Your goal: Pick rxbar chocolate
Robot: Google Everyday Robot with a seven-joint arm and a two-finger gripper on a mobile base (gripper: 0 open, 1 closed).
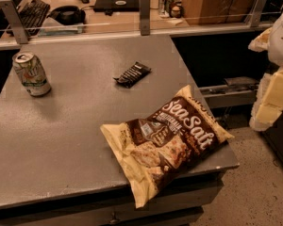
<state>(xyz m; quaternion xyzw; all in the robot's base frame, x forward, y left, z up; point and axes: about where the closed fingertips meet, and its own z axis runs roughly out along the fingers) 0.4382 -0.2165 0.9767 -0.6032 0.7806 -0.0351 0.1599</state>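
The rxbar chocolate [132, 74] lies flat on the grey tabletop [75, 140], a little toward 12 o'clock from the middle of the surface. It is a small black wrapper with white lines of lettering and crimped ends, set on a slant with one end pointing to about 2 o'clock and the other to 8 o'clock. Nothing touches it.

The hand [272, 95] hangs at 3 o'clock, off the tabletop's right side and against the picture's right border. It shows as white and cream-yellow blocks above the floor [254, 187]. It is well apart from the bar, and it is released, wide open.

At 10 o'clock a soda can [31, 74] stands upright near the left edge, pale with green markings. At about 5 o'clock lies a large cream-and-brown Sea Salt bag [167, 140], flat and slanted, between the bar and the near corner. Its lower corner hangs over the front edge, and its right corner reaches the right edge.

Beyond the far edge, at 12 o'clock, a rail with metal brackets fronts a desk. On that desk are a keyboard [33, 13], headphones [67, 14], a closed laptop [116, 3] and a cardboard box [212, 4].
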